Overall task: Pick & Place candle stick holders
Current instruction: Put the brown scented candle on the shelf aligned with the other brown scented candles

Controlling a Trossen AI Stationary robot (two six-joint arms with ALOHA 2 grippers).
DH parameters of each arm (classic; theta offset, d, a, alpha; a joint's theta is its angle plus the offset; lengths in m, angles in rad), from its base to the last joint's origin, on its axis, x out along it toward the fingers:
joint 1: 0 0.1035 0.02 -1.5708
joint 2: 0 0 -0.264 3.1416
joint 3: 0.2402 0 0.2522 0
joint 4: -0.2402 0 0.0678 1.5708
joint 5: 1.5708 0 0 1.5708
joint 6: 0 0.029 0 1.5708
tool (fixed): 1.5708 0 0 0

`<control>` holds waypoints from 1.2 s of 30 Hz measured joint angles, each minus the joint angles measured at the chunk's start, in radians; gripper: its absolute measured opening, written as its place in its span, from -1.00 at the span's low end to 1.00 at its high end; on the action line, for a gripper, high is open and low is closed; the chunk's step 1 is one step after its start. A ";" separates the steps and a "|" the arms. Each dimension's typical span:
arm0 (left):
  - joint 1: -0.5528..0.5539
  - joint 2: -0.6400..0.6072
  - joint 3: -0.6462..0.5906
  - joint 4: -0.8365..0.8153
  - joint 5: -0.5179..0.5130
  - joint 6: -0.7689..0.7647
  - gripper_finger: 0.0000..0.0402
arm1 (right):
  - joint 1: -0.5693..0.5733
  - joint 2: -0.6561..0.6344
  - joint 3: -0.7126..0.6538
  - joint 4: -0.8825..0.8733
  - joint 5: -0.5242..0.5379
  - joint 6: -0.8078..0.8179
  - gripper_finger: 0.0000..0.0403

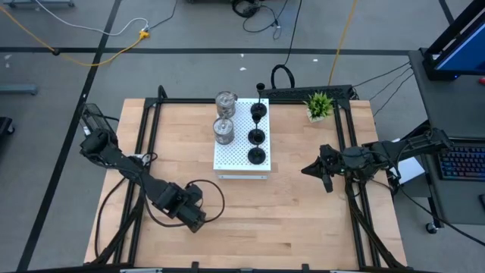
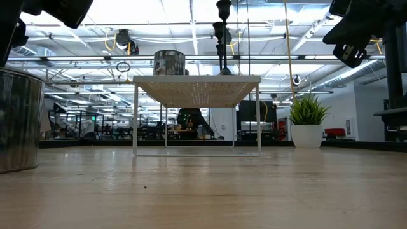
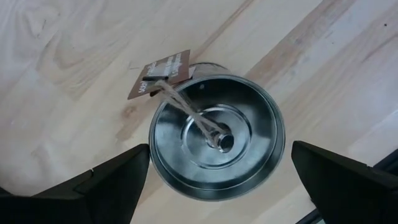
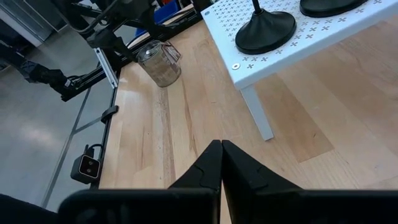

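From above, the left gripper [image 1: 195,218] hangs over the near-left of the table [image 1: 303,220], hiding the silver holder beneath it; two silver holders [image 1: 224,117] and three black ones [image 1: 257,136] stand on the white board [image 1: 241,166], well away. At table height, that silver holder [image 2: 19,121] stands upright at the left edge. The left wrist view looks straight down into it [image 3: 217,137], centred between wide-apart fingers [image 3: 112,183], axis vertical. The right gripper [image 4: 221,165], jaws together, idles further off.
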 joint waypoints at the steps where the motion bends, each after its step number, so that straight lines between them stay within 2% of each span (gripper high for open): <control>1: 0.000 0.000 0.000 0.002 0.000 -0.001 0.99 | 0.000 0.000 0.000 0.000 0.000 0.000 -1.00; 20: 0.005 0.000 0.000 0.042 -0.018 -0.002 0.99 | 0.000 0.000 0.000 0.000 0.002 0.000 -1.00; 36: 0.006 0.000 0.026 0.061 0.022 0.002 0.99 | 0.000 0.000 0.000 0.000 0.002 0.007 -1.00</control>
